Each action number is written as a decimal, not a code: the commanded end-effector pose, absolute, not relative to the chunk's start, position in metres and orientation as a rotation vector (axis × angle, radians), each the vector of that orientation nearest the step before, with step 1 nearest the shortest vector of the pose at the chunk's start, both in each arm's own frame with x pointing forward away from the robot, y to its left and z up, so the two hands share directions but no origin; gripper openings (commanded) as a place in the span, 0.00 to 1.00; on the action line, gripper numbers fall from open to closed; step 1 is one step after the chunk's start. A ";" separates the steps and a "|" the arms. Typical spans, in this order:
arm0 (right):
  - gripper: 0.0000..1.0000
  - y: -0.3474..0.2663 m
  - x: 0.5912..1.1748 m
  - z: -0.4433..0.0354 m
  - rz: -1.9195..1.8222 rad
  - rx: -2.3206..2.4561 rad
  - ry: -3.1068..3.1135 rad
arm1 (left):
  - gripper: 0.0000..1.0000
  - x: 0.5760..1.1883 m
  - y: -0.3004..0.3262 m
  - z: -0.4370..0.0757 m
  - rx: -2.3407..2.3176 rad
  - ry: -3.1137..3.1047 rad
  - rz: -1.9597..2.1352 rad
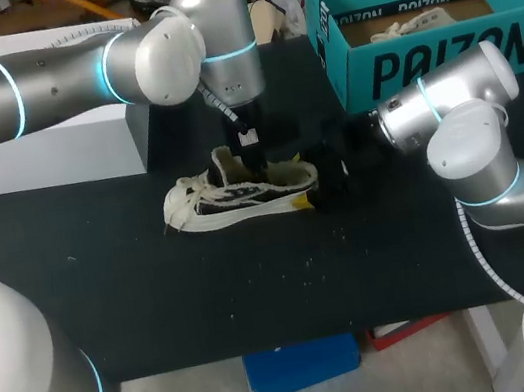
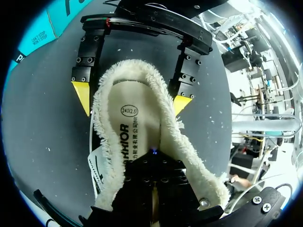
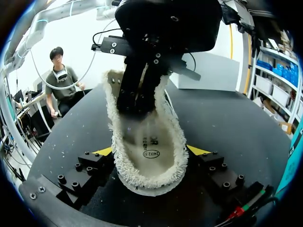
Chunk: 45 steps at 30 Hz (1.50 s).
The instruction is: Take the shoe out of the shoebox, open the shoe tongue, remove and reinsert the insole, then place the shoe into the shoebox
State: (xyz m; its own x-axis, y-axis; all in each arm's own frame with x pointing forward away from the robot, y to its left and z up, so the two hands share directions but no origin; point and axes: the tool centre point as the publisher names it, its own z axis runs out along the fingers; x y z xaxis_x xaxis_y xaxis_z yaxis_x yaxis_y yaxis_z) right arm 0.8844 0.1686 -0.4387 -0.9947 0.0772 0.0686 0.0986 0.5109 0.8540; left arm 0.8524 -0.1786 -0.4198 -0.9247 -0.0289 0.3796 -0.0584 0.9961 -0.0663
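Observation:
A cream shoe (image 1: 232, 199) with a fleece lining lies on the black table (image 1: 158, 296), toe to the left. My left gripper (image 1: 253, 157) comes down into its opening. In the left wrist view its shut black fingers (image 2: 152, 163) rest on the printed insole (image 2: 137, 118); I cannot tell whether they pinch it. My right gripper (image 1: 313, 185) is at the heel, and its yellow fingertips (image 3: 105, 151) press the shoe (image 3: 142, 182) from both sides. The left gripper (image 3: 137, 94) stands inside the shoe ahead of it. The right gripper's tips (image 2: 81, 94) flank the heel.
The teal shoebox (image 1: 442, 63) stands open at the back right with another pale shoe (image 1: 415, 24) inside. A grey-white box (image 1: 52, 157) sits at the back left under my left arm. Bare tabletop lies in front of the shoe.

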 end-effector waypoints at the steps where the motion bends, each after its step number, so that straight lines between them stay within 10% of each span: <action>1: 0.00 0.170 0.885 -0.442 -1.532 -0.162 -2.713 | 0.00 0.844 -0.179 -0.435 0.106 -2.773 0.141; 8: 0.00 0.170 0.885 -0.442 -1.532 -0.162 -2.713 | 0.01 0.845 -0.178 -0.433 0.139 -2.784 0.184; 14: 0.00 0.170 0.885 -0.442 -1.532 -0.162 -2.713 | 0.35 0.844 -0.178 -0.430 0.138 -2.786 0.193; 45: 0.00 0.170 0.885 -0.442 -1.532 -0.162 -2.713 | 0.40 0.868 -0.162 -0.440 0.138 -3.102 -0.037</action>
